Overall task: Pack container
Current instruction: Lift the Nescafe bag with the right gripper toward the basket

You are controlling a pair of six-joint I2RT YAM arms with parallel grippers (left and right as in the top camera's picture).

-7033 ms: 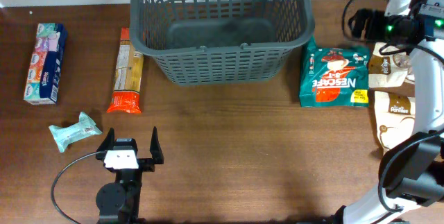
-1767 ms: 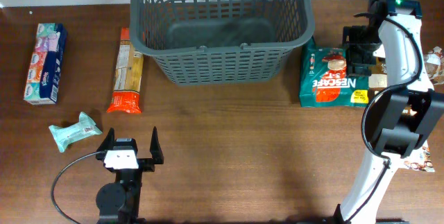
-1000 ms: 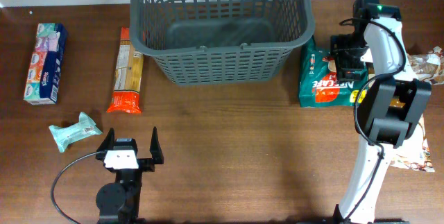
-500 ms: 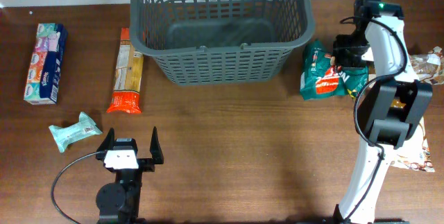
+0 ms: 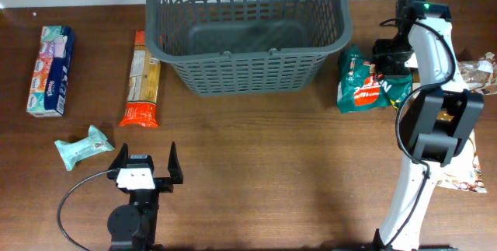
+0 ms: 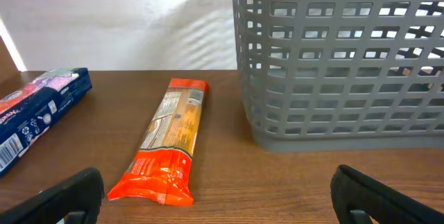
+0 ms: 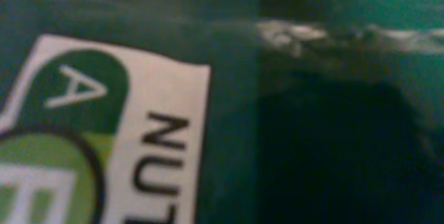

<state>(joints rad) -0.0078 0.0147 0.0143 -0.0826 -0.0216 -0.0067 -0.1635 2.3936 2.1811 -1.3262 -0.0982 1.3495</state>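
Observation:
The container, a big dark grey slotted basket, stands at the back middle of the table, and its wall also fills the right of the left wrist view. Just right of it, a green coffee packet is bunched up and tilted, with my right gripper shut on its right edge. The right wrist view shows only the packet's green and white print pressed close; the fingers are hidden there. My left gripper is held above the table at the front left, open and holding nothing.
Left of the basket lie an orange pasta packet, a blue tissue box and a pale green wipes pack. Brown packets lie at the right edge, beside the right arm.
The right arm came in from the far right and its gripper shut on the green packet, which went from lying flat to crumpled and tipped up. The left arm has not moved.

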